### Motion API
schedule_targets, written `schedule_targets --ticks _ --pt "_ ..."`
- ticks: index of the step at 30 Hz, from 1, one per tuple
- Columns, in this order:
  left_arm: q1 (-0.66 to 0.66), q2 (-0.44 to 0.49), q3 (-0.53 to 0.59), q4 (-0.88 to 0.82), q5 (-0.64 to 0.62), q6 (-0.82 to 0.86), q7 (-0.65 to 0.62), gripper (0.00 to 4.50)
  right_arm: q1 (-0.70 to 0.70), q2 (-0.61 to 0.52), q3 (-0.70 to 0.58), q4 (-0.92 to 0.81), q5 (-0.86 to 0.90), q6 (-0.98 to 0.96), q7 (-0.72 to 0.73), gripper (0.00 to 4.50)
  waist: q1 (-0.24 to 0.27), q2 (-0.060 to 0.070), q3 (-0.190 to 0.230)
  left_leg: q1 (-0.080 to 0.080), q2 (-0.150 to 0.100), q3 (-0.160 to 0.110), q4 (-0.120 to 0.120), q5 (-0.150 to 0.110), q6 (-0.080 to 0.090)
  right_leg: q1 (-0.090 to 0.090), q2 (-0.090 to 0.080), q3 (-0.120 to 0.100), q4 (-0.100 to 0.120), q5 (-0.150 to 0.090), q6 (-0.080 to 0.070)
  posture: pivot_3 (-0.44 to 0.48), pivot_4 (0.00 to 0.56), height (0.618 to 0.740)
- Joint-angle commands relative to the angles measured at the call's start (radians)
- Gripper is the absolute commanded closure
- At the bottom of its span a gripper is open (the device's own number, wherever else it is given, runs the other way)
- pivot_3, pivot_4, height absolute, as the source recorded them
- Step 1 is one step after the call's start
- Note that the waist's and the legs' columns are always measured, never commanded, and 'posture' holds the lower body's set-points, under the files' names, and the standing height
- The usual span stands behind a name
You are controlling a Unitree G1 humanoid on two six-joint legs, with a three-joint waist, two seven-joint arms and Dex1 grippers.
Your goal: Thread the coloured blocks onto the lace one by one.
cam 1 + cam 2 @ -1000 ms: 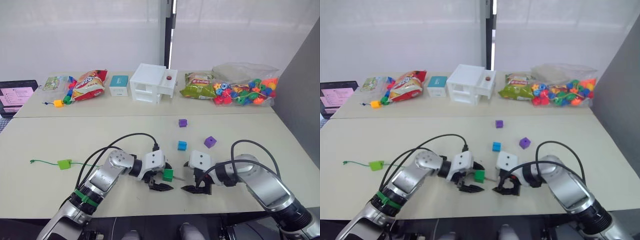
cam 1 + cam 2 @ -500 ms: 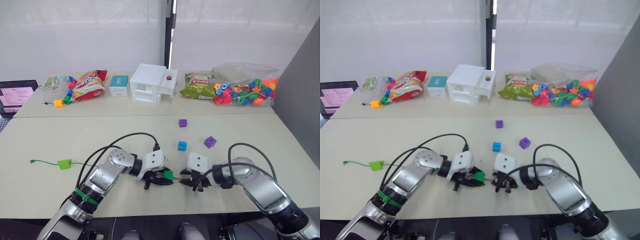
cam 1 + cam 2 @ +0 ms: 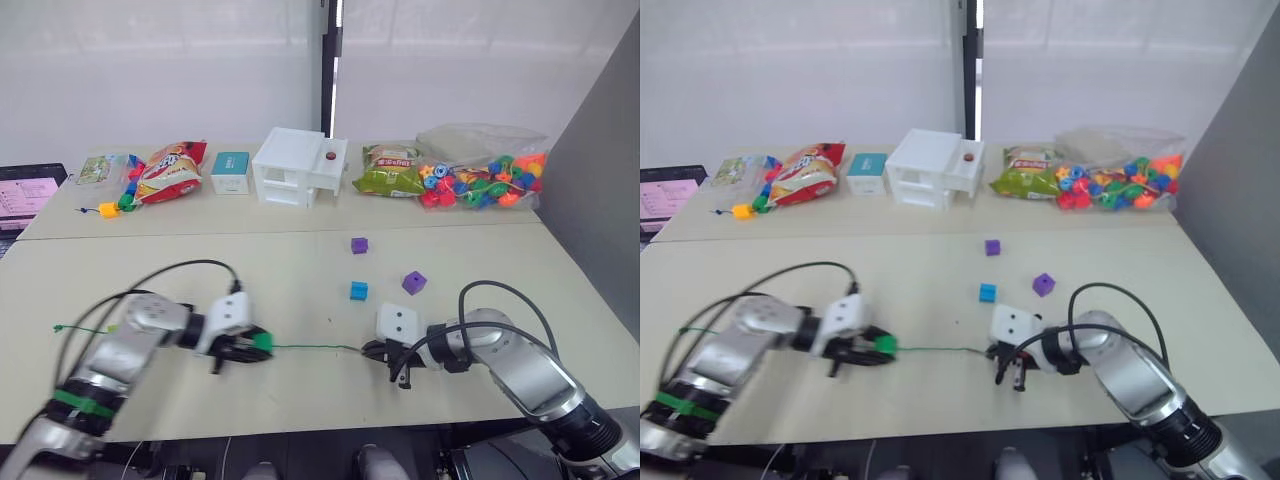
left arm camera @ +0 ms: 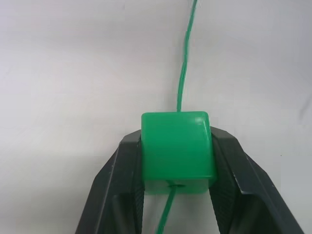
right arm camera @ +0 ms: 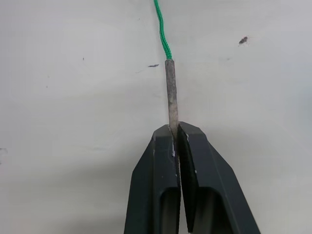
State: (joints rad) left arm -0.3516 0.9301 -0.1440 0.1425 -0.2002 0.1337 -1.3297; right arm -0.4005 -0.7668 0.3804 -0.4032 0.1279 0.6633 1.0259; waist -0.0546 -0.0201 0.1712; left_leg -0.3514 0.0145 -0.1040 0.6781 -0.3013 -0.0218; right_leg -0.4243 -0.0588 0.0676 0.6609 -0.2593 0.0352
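Observation:
A green block [image 4: 178, 151] sits clamped between my left gripper's [image 4: 176, 146] two fingers. The lace [image 4: 184, 63] passes through the block and comes out on both sides. In the left eye view this gripper [image 3: 250, 344] is at the left of the near table, with the lace [image 3: 310, 347] running right along the tabletop. My right gripper [image 5: 176, 130] is shut on the lace's stiff dark tip [image 5: 170, 92], low over the table near its front [image 3: 374, 350]. A blue block [image 3: 359, 290] and two purple blocks [image 3: 414, 283] [image 3: 359, 245] lie loose beyond it.
The lace's far end [image 3: 62, 328] trails off to the left. On the back table stand a white drawer box [image 3: 298, 167], snack bags [image 3: 172, 170] [image 3: 392, 170], a small teal box [image 3: 230, 172] and a clear bag of coloured beads [image 3: 485, 180]. A laptop [image 3: 25, 198] is at far left.
My left gripper has slid the green block left along the lace, away from the right gripper. The right gripper has shut on the lace's tip.

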Motion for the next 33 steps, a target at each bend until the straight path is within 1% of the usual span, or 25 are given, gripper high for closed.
schedule_targets --ticks 1,3,5,6,7,10,11,12,13,15,16,17,19,20,22,23,26,27,28,31,33 --pt "0.017 0.145 0.067 0.277 0.096 -0.188 -0.008 3.30 -0.032 -0.007 -0.020 -0.035 0.022 0.003 0.021 4.50 -0.003 0.000 0.000 0.000 0.000 0.000 0.000 0.000 0.000 0.000 0.000 0.000 0.000 0.000 0.000 0.000 0.150 0.740" --pt "0.013 0.168 0.087 0.368 0.091 -0.237 -0.006 3.30 -0.039 -0.006 -0.021 -0.031 0.026 0.003 0.024 4.50 -0.006 0.001 0.000 0.001 0.000 0.000 -0.001 0.000 0.000 0.000 0.000 0.000 0.000 0.000 0.000 0.000 0.150 0.740" --pt "0.005 0.170 0.100 0.418 0.093 -0.276 0.002 3.30 -0.043 -0.006 -0.021 -0.025 0.026 -0.001 0.026 4.50 -0.005 0.002 0.001 0.001 0.000 0.000 -0.001 0.000 0.000 0.000 0.000 0.000 0.001 0.000 0.000 0.000 0.150 0.740" --pt "0.003 0.168 0.106 0.425 0.089 -0.280 -0.002 2.80 -0.045 -0.006 -0.021 -0.023 0.026 -0.001 0.028 4.50 -0.003 0.002 0.001 0.001 0.000 0.001 -0.001 0.000 0.000 0.000 -0.001 0.000 0.001 0.000 0.000 0.000 0.150 0.740" --pt "0.007 0.161 0.119 0.405 0.059 -0.247 -0.019 2.24 -0.047 -0.004 -0.022 -0.021 0.027 -0.001 0.028 4.50 -0.001 0.002 0.001 0.000 0.000 0.001 -0.001 0.000 0.000 0.000 -0.001 0.000 0.001 0.000 0.000 0.000 0.150 0.740" --pt "0.025 0.145 0.153 0.323 0.008 -0.195 -0.022 1.29 -0.057 0.004 -0.018 -0.018 0.028 0.004 0.027 4.50 0.004 0.002 0.001 -0.001 0.000 0.000 0.000 0.000 0.000 0.000 -0.001 0.000 0.001 0.000 0.000 0.000 0.150 0.740" --pt "0.031 0.144 0.160 0.306 0.007 -0.188 -0.018 0.90 -0.058 0.005 -0.017 -0.019 0.028 0.005 0.027 4.50 0.006 0.002 0.001 -0.001 0.000 0.001 0.000 0.000 0.000 0.000 -0.001 0.000 0.001 0.000 0.000 0.000 0.150 0.740" --pt "0.034 0.143 0.174 0.265 -0.017 -0.145 -0.024 0.58 -0.060 0.008 -0.016 -0.022 0.029 0.009 0.026 4.50 0.008 0.002 0.001 -0.001 0.000 0.000 0.000 0.000 0.000 -0.001 -0.001 0.000 0.002 0.000 0.000 0.000 0.150 0.740" --pt "0.020 0.142 0.196 0.203 -0.065 -0.066 -0.028 0.29 -0.066 0.013 -0.011 -0.027 0.031 0.016 0.025 4.50 0.009 0.001 0.001 -0.001 0.000 0.000 0.000 0.000 0.000 -0.001 -0.001 0.000 0.002 0.000 0.000 0.000 0.150 0.740" --pt "-0.005 0.140 0.223 0.088 -0.136 0.055 -0.029 0.29 -0.077 0.023 -0.001 -0.034 0.031 0.031 0.022 4.50 0.012 -0.001 0.002 -0.002 0.000 0.000 0.000 0.000 0.000 -0.001 -0.001 -0.001 0.002 0.000 0.000 0.000 0.150 0.740" --pt "-0.011 0.140 0.230 0.049 -0.153 0.090 -0.026 0.29 -0.081 0.027 0.002 -0.036 0.030 0.037 0.021 4.50 0.013 -0.002 0.002 -0.002 0.000 -0.001 0.000 0.000 0.000 -0.001 -0.001 -0.001 0.002 0.000 0.000 0.000 0.150 0.740" --pt "-0.017 0.125 0.223 -0.043 -0.196 0.155 -0.013 0.29 -0.087 0.034 0.011 -0.041 0.028 0.048 0.020 4.50 0.013 -0.002 0.002 -0.002 0.000 -0.001 0.000 0.000 0.000 -0.001 -0.001 -0.002 0.002 0.000 0.000 0.000 0.150 0.740" --pt "-0.012 0.086 0.201 -0.204 -0.267 0.262 0.014 0.29 -0.094 0.044 0.023 -0.048 0.026 0.065 0.018 4.50 0.012 -0.002 0.002 -0.002 0.000 -0.001 0.000 0.000 0.000 -0.001 -0.001 -0.001 0.002 0.000 0.000 0.000 0.150 0.740" --pt "0.000 0.057 0.164 -0.284 -0.279 0.289 0.025 0.29 -0.099 0.050 0.030 -0.050 0.024 0.073 0.016 4.50 0.011 -0.002 0.002 -0.002 -0.001 0.000 0.000 0.000 0.000 0.000 -0.002 -0.001 0.002 0.000 0.000 0.000 0.150 0.740" --pt "0.014 0.004 0.102 -0.361 -0.264 0.299 0.045 0.29 -0.104 0.054 0.044 -0.047 0.019 0.081 0.014 4.50 0.011 -0.001 0.002 -0.002 0.000 0.000 0.000 0.000 0.000 0.000 -0.002 -0.001 0.002 0.000 0.000 0.000 0.150 0.740" --pt "0.016 -0.020 0.077 -0.380 -0.252 0.298 0.055 0.29 -0.105 0.054 0.050 -0.045 0.016 0.082 0.014 4.50 0.009 -0.001 0.002 -0.002 0.000 0.000 0.000 0.000 0.000 0.000 -0.001 -0.001 0.002 0.000 0.000 0.000 0.150 0.740" --pt "-0.095 -0.213 -0.119 -0.323 -0.085 0.210 0.140 0.29 -0.121 0.059 0.082 -0.040 -0.001 0.090 0.011 4.50 0.012 -0.002 0.002 -0.002 -0.001 0.000 0.000 0.000 0.000 0.000 -0.001 -0.001 0.002 0.000 0.000 0.000 0.150 0.740" --pt "-0.122 -0.258 -0.158 -0.302 -0.051 0.195 0.159 0.29 -0.127 0.060 0.086 -0.041 -0.001 0.095 0.011 4.50 0.017 -0.002 0.002 -0.002 -0.001 0.000 0.001 0.000 0.000 0.000 -0.001 -0.001 0.002 0.000 0.000 0.000 0.150 0.740" --pt "-0.133 -0.279 -0.188 -0.291 -0.037 0.184 0.142 0.29 -0.134 0.060 0.090 -0.041 -0.001 0.099 0.012 4.50 0.020 -0.002 0.002 -0.003 -0.001 -0.001 0.002 0.000 -0.001 0.000 -0.001 -0.001 0.002 0.000 0.000 0.000 0.150 0.740" --pt "-0.160 -0.326 -0.228 -0.221 0.021 0.133 0.154 0.29 -0.144 0.053 0.105 -0.035 -0.011 0.101 0.010 4.50 0.010 -0.002 0.002 -0.002 -0.001 0.000 0.003 0.000 -0.001 0.001 -0.001 0.000 0.001 0.000 0.000 0.000 0.150 0.740" --pt "-0.182 -0.355 -0.254 -0.188 0.032 0.127 0.140 0.29 -0.146 0.048 0.108 -0.034 -0.016 0.104 0.007 4.50 0.009 -0.002 0.002 -0.001 -0.001 0.000 0.002 0.000 0.000 0.000 -0.001 0.000 0.002 0.000 0.000 0.000 0.150 0.740"
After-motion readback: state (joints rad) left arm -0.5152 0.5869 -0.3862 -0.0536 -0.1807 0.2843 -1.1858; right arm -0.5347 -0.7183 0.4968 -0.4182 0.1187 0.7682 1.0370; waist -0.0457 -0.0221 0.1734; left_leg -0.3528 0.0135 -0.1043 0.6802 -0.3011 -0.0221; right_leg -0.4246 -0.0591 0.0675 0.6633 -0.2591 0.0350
